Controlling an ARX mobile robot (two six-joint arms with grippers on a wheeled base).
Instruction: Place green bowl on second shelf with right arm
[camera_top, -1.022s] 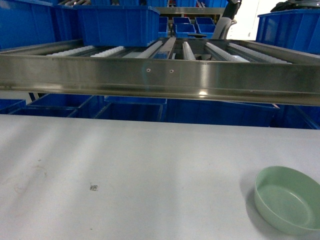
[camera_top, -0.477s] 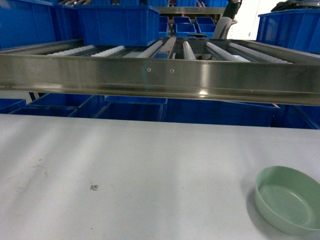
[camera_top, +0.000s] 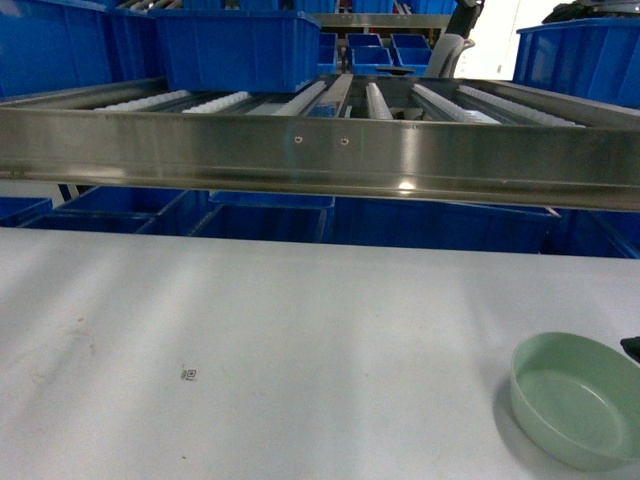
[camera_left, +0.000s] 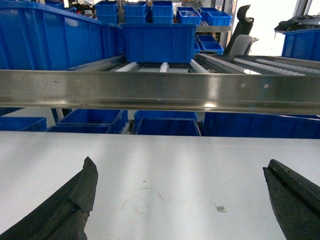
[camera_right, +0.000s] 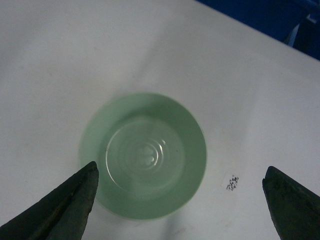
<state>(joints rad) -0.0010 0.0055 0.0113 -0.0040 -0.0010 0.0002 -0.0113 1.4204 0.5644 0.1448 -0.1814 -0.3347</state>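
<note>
One green bowl (camera_top: 574, 413) sits upright on the white tabletop (camera_top: 300, 340), near the right front corner in the head view. It is pale mint, shallow, glossy and holds nothing. Faint raised rings show on its inner floor in the right wrist view.

Behind the table runs one stainless-steel rack level, the second shelf (camera_top: 320, 150), with a broad polished front rail and rows of rollers and bars behind it. Large blue crates stand on the left part of this level. More blue crates fill the space under the shelf and stand farther back; their number cannot be counted with confidence.

Two small printed code markers lie on the tabletop: one (camera_top: 187, 375) left of centre in the head view, and one (camera_right: 231, 182) just to the right of the bowl in the right wrist view.

The right gripper (camera_right: 180, 200) hangs above the bowl, looking straight down on it. Its two dark fingers are spread wide, one at each lower corner of that view, with the bowl between them and not touched. In the head view only a small black tip shows at the right edge, beside the bowl's rim.

The left gripper (camera_left: 182, 200) is held low over bare tabletop, facing the shelf, its two fingers also spread wide and holding nothing.
</note>
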